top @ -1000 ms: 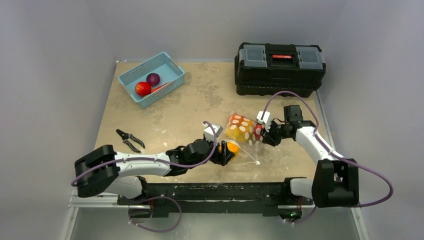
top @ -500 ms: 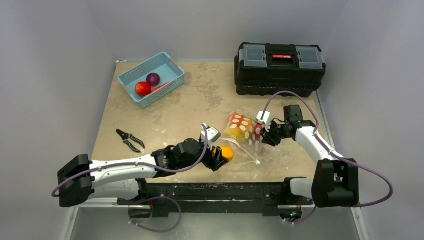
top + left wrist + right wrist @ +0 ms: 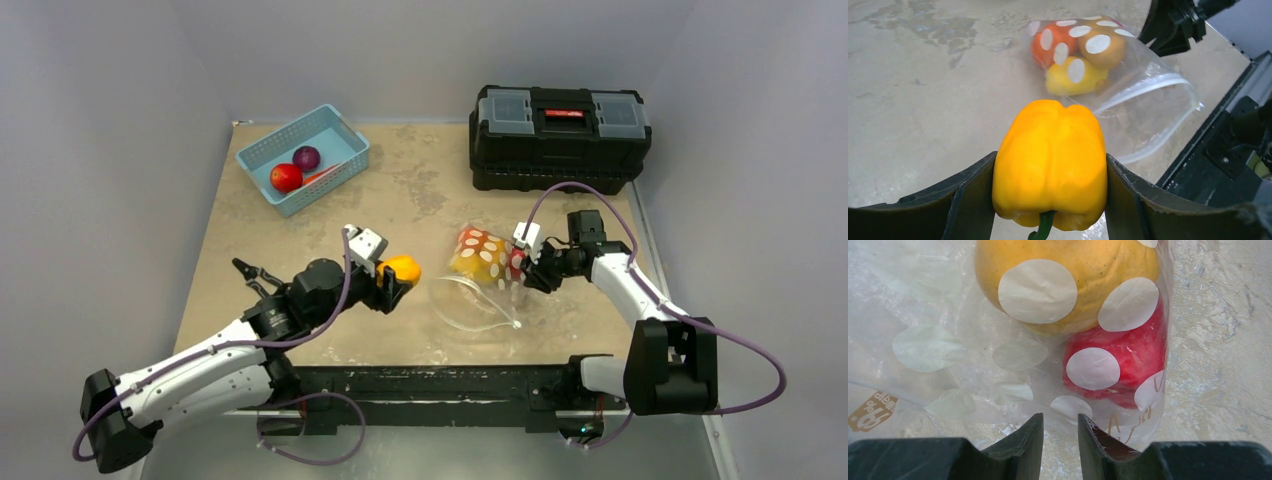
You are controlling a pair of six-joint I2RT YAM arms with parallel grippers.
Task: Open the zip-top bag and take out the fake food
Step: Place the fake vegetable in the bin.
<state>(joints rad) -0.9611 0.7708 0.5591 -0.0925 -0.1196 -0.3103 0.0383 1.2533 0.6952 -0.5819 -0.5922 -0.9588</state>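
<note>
Table [image 3: 420,190] front edge nr bag [image 3: 480,288] mouth

Our left arm [image 3: 210,360] is sharply bent at the elbow, the left gripper [image 3: 398,275] clamped on a glossy yellow plastic bell pepper [image 3: 1050,160]. Our right arm [image 3: 625,285] bends inward at the elbow. The right gripper [image 3: 1060,427] sits low, jaws narrowly apart; we cannot tell if it grips.
</note>
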